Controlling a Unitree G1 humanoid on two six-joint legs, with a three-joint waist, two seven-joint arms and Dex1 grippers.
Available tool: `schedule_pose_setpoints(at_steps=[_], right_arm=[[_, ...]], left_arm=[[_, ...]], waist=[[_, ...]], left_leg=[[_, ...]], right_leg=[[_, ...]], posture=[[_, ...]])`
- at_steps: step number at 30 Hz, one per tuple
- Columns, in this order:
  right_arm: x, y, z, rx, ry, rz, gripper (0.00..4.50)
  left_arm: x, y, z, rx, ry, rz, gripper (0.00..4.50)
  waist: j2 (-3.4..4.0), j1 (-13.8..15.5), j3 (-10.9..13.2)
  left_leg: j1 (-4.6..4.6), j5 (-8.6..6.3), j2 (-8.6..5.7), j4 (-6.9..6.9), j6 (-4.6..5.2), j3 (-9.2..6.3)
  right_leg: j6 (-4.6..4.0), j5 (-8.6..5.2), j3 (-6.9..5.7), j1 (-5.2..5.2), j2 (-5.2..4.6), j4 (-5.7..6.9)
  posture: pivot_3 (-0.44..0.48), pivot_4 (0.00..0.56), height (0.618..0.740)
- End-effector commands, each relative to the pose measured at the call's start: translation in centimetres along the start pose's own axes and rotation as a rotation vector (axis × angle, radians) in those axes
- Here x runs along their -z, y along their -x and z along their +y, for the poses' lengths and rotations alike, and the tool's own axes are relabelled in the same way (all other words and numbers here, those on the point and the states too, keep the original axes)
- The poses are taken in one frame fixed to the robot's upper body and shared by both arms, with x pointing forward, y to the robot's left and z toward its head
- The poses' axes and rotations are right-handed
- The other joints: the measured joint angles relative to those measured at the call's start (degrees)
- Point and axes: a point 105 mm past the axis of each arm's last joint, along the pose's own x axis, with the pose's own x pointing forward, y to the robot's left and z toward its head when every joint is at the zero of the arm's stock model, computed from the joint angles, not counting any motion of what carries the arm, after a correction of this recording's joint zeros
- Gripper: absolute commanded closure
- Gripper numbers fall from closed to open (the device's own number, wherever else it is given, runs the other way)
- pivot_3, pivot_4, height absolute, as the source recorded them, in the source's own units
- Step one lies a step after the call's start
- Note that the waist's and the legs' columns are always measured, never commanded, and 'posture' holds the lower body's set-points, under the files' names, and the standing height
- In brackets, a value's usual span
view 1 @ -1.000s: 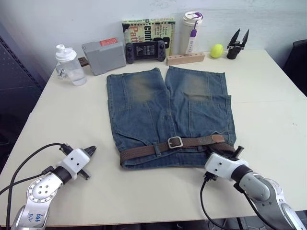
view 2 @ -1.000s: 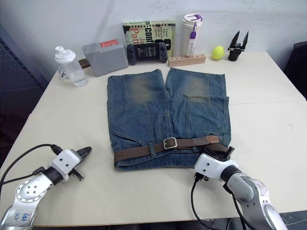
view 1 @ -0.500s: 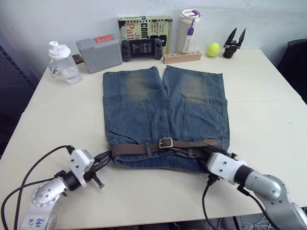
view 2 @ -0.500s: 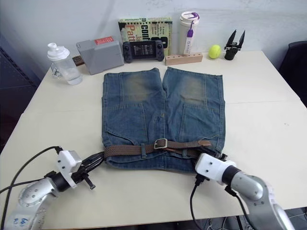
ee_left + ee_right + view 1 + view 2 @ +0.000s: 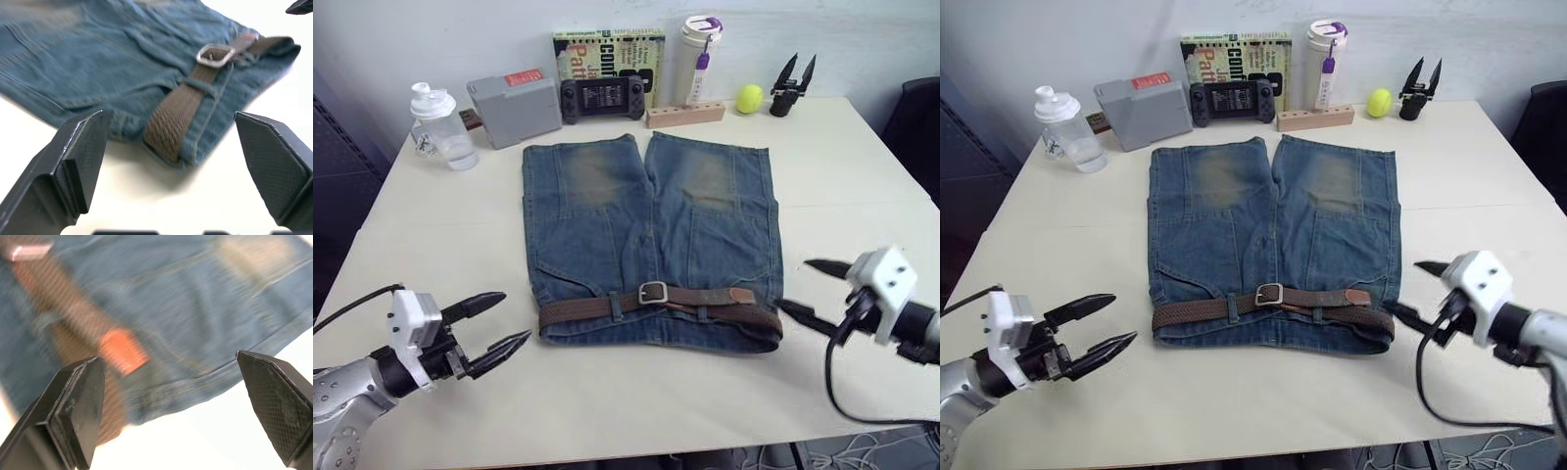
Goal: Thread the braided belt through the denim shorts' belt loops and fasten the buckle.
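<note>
The denim shorts (image 5: 651, 230) lie flat mid-table, waistband nearest me. The braided belt (image 5: 582, 310) runs along the waistband under the belt loops (image 5: 616, 305). Its silver buckle (image 5: 653, 291) sits at the middle, and the tan tip (image 5: 741, 295) lies flat to the buckle's right. My left gripper (image 5: 512, 317) hovers open just left of the belt's left end, touching nothing. My right gripper (image 5: 795, 284) stands open just off the waistband's right corner, empty. The left wrist view shows the belt (image 5: 171, 122) and buckle (image 5: 215, 53) between open fingers (image 5: 73, 161). The right wrist view shows the tan tip (image 5: 122, 350).
Along the table's far edge stand a shaker bottle (image 5: 438, 127), a grey box (image 5: 514, 106), a game console (image 5: 601, 98), a book (image 5: 607, 49), a tumbler (image 5: 699, 59), a wooden block (image 5: 683, 115), a tennis ball (image 5: 748, 98) and a spare black gripper (image 5: 793, 83).
Both grippers have opened wide and pulled back from the waistband's ends, the left one to the left, the right one to the right. The belt stays on the shorts.
</note>
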Motion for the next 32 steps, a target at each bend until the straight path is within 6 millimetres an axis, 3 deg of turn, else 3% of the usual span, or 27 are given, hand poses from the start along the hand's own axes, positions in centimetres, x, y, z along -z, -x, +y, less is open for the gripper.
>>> schedule_pose_setpoints(at_steps=[1, 20, 32], right_arm=[[-0.8, 0.6, -0.9, 0.02, -0.041, -0.044, 0.0], [0.0, -2.1, -1.7, 0.096, -0.097, -0.064, 0.0], [-0.3, -2.1, -1.8, 0.106, -0.1, -0.072, 0.0]], left_arm=[[-1.5, -0.2, -0.5, 0.003, -0.036, -0.038, 0.01], [-1.6, -1.8, 0.9, -0.075, -0.067, -0.066, 0.01], [-1.5, -2.3, 0.9, -0.062, -0.078, -0.052, 0.01]], waist=[[0.0, 0.03, 0.0], [0.07, -0.08, 0.04], [0.12, -0.05, 0.07]], left_leg=[[-0.04, 0.0, -0.04, 0.01, 0.0, -0.01], [-0.35, 0.0, -0.16, 0.2, -0.06, 0.01], [-0.38, 0.01, -0.16, 0.2, -0.07, 0.01]], right_leg=[[0.01, 0.01, -0.02, 0.0, 0.02, 0.04], [0.18, 0.1, -0.02, -0.13, 0.14, 0.01], [0.22, 0.12, -0.02, -0.15, 0.15, -0.01]], posture=[[0.0, 0.15, 0.722], [0.0, 0.15, 0.722], [0.0, 0.15, 0.722]])
